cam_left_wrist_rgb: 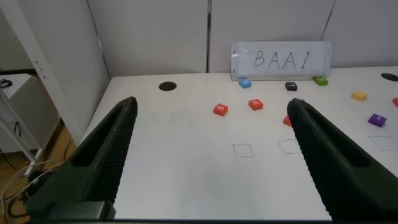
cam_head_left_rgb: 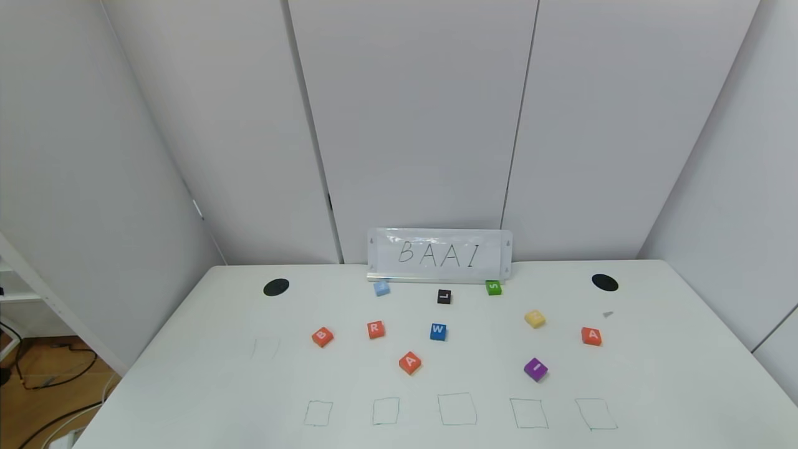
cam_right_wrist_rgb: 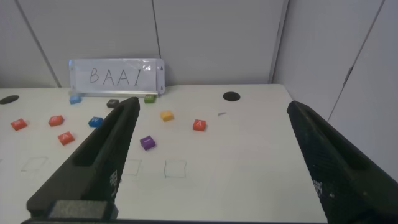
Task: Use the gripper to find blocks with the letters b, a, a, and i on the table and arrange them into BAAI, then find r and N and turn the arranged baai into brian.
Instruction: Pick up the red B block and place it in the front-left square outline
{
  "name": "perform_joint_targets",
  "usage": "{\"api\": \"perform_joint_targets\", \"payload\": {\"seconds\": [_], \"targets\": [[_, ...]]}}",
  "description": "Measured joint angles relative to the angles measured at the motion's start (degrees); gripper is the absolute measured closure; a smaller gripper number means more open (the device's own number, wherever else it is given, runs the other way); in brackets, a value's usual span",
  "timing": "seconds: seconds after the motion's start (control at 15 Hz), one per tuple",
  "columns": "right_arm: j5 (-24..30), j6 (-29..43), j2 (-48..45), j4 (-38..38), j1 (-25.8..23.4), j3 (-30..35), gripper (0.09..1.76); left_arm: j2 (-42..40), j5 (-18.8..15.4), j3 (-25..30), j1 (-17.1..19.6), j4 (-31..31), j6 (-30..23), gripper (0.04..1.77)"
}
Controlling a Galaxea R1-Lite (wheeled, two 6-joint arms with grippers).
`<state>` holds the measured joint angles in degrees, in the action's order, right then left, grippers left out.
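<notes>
Head view shows the table [cam_head_left_rgb: 187, 349] with scattered letter blocks and neither arm over it; the orange-red B block [cam_head_left_rgb: 322, 337] lies toward the left, the orange-red R block [cam_head_left_rgb: 376, 330] just to its right, and the blue W block [cam_head_left_rgb: 438, 332] beyond that; one orange-red A block [cam_head_left_rgb: 409, 363] sits nearer the robot, between R and W; the other A block [cam_head_left_rgb: 591, 336] lies far right, with the purple I block [cam_head_left_rgb: 535, 369] nearer and to its left; a yellow block [cam_head_left_rgb: 535, 318], a light blue block [cam_head_left_rgb: 381, 288], a black L block [cam_head_left_rgb: 444, 297] and a green S block [cam_head_left_rgb: 494, 287] lie near the BAAI sign [cam_head_left_rgb: 439, 254]; five drawn squares [cam_head_left_rgb: 457, 410] line the near edge, all unfilled; the left gripper [cam_left_wrist_rgb: 208, 155] hangs wide and holds nothing, back from the table's left part; the right gripper [cam_right_wrist_rgb: 211, 155] likewise spreads wide, bare, back from the right part
</notes>
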<state>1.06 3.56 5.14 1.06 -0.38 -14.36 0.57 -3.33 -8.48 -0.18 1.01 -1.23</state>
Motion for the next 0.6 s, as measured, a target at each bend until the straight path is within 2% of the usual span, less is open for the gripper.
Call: {"api": "perform_joint_targets", "payload": {"seconds": [0.2,0.33,0.6], "targets": [[0.16,-0.01,4.72,0.39,0.27,-6.5,0.14,1.84,-0.59,-7.11,0.0,4.68,0.11,0.09],[0.17,-0.22,8.61,0.49,0.27,-10.06,0.14,5.23,-0.57,-11.36,-0.02,5.33,0.11,0.09],[0.35,-1.56,18.62,3.12,0.3,-19.09,0.14,16.65,-0.06,-22.58,-0.02,5.85,0.2,0.09]]}}
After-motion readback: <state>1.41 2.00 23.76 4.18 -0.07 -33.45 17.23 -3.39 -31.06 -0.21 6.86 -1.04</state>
